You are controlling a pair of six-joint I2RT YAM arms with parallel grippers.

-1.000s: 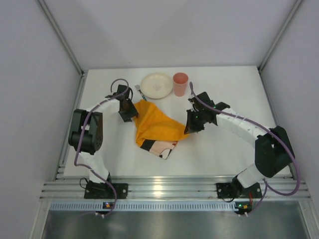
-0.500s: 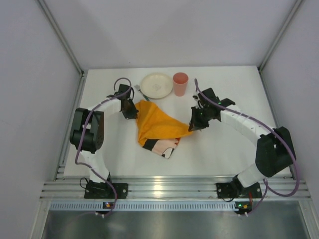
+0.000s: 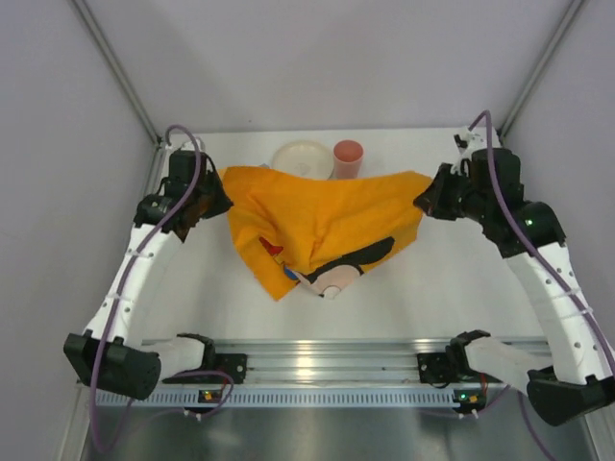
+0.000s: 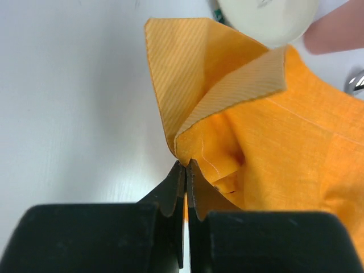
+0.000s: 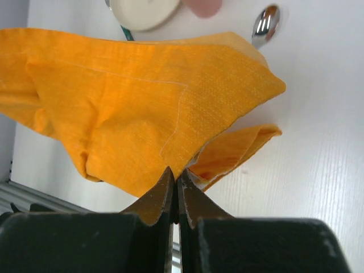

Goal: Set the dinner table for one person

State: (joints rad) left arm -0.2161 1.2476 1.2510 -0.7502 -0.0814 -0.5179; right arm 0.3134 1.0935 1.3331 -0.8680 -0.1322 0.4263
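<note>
The orange Mickey Mouse cloth (image 3: 322,221) hangs stretched above the white dinner table (image 3: 442,279), between both grippers. My left gripper (image 3: 217,195) is shut on its left corner, seen pinched in the left wrist view (image 4: 185,166). My right gripper (image 3: 423,202) is shut on its right corner, seen in the right wrist view (image 5: 174,173). The cloth (image 5: 131,96) sags in the middle with the printed face at its lower edge. A cream plate (image 3: 300,157) and a pink cup (image 3: 348,158) stand at the back, partly hidden by the cloth.
A metal spoon (image 5: 265,24) lies on the table beyond the cloth's right corner. The plate (image 4: 267,17) and cup (image 4: 335,34) show at the top of the left wrist view. Grey walls close in both sides and the back.
Both arms have risen and swung outward, lifting the crumpled cloth off the table and spreading it wide between them. It now covers part of the plate and cup.
</note>
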